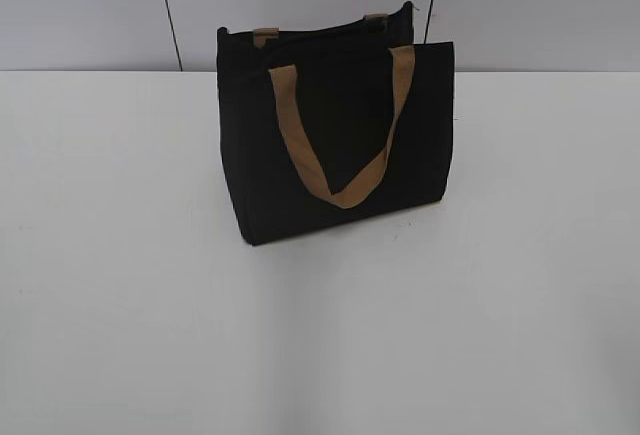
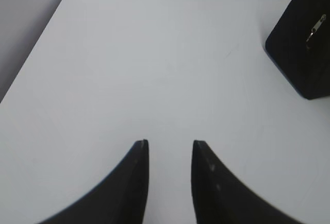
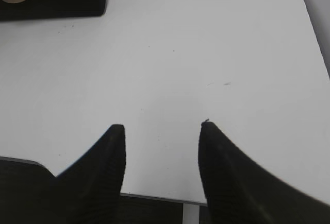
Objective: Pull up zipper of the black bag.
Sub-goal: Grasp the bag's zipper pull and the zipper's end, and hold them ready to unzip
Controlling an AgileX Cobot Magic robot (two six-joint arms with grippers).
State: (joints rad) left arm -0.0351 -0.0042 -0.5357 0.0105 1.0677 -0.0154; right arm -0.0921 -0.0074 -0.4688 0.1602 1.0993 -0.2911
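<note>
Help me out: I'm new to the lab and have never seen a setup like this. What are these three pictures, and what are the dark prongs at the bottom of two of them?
It is a two-armed robot at a white table. One picture comes from a camera facing the table; the other two come from cameras on the arms' wrists. The dark prongs are gripper fingers: the left gripper and the right gripper, both open and holding nothing, above bare table. The only object is a black bag with tan handles, standing upright. In the left wrist view its silver zipper pull shows on the bag's side. Neither gripper touches the bag.
</note>
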